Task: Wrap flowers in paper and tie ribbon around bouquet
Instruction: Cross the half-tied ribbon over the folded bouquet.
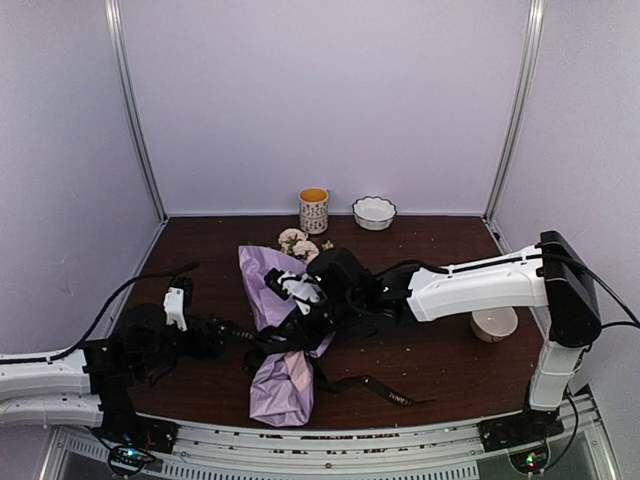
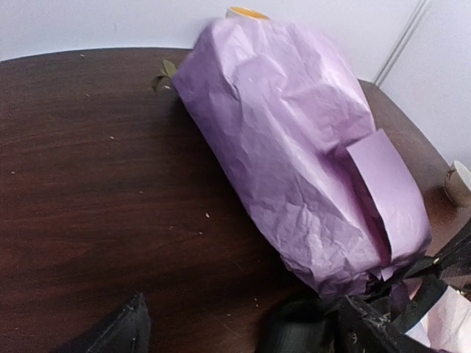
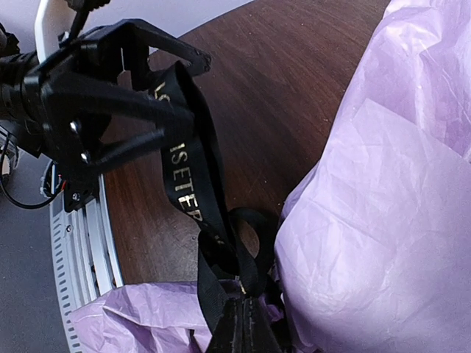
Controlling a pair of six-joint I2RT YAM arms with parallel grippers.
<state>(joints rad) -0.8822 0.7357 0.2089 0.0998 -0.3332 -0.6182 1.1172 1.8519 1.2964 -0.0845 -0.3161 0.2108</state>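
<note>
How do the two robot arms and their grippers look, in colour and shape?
The left arm and right arm have white links and black joints, with black cables alongside. The left gripper and right gripper are black.

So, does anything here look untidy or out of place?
Yes. One end of the ribbon trails loose over the table, beside the lower end of the bouquet. The paper is badly crumpled, and a flap sticks out from it. Small crumbs lie scattered on the wood.

Flowers (image 1: 298,243) mostly inside paper (image 1: 282,385) (stems hidden), ribbon (image 3: 184,162) lettering perhaps only partial
</note>
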